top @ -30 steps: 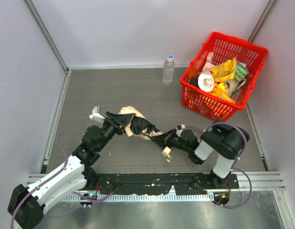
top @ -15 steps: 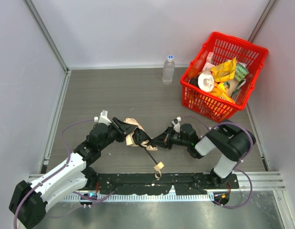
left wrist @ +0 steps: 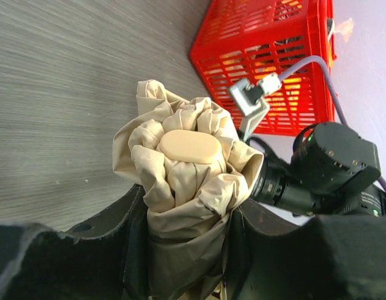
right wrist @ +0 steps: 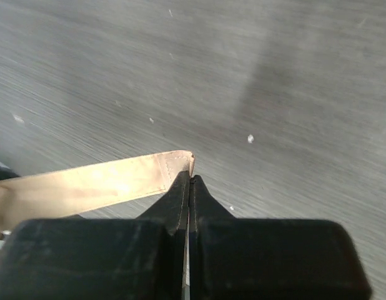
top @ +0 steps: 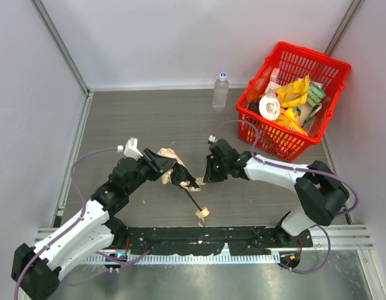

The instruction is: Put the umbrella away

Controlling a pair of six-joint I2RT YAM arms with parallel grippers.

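The right claw (top: 207, 176) has swung clear, pinching the strap (right wrist: 87, 187) taut; the left claw (top: 159, 165) clamps the bundled umbrella (left wrist: 180, 181); wrapping seems next.

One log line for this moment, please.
left tool: gripping umbrella canopy | right tool: shut on strap end | strap: stretched out, unwrapped
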